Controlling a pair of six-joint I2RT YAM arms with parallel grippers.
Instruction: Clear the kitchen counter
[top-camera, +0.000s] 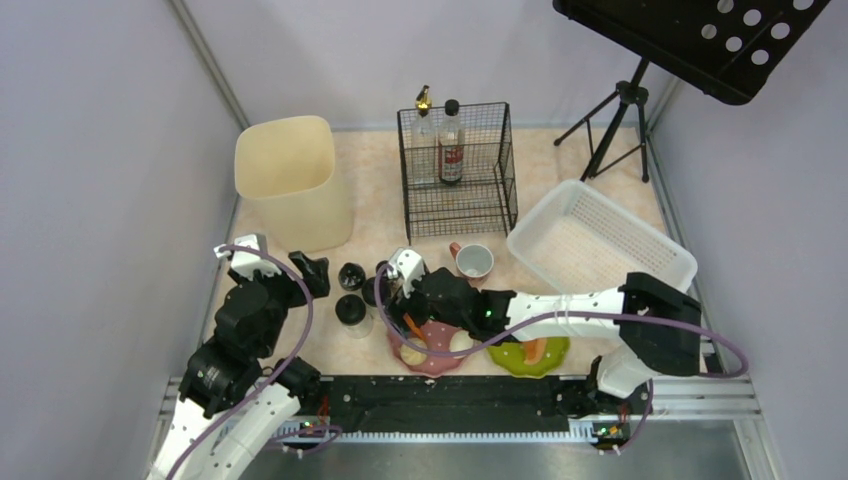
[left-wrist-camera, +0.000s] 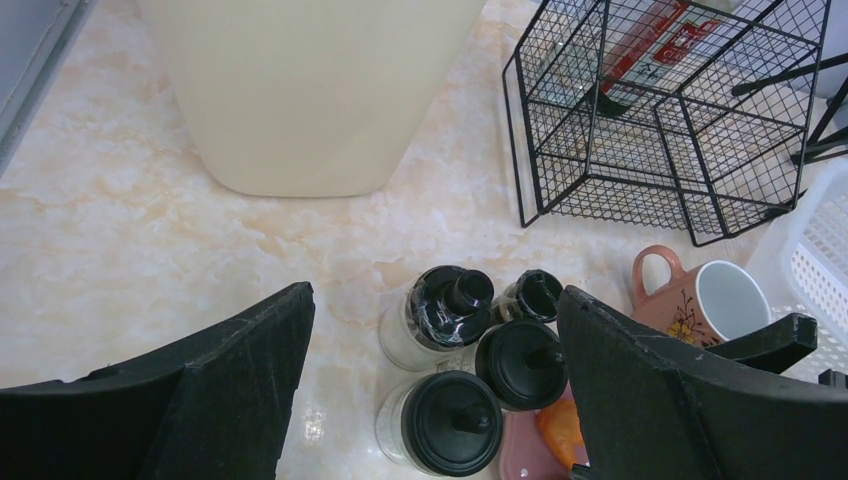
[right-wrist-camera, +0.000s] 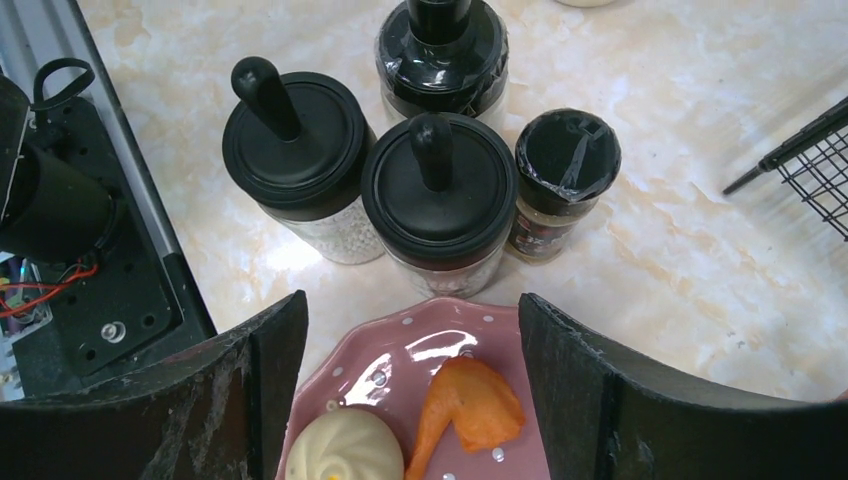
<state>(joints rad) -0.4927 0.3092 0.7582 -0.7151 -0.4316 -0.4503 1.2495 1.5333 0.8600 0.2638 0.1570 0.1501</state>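
Bright, even light; soft shadows on the kitchen counter (right-wrist-camera: 700, 250); glare on the pink plate (right-wrist-camera: 400, 345).

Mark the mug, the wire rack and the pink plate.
mug (left-wrist-camera: 733, 298), left wrist view, white inside.
wire rack (top-camera: 462, 212), top view, bare mesh before the bottles.
pink plate (right-wrist-camera: 395, 345), right wrist view, bare patch near rim.
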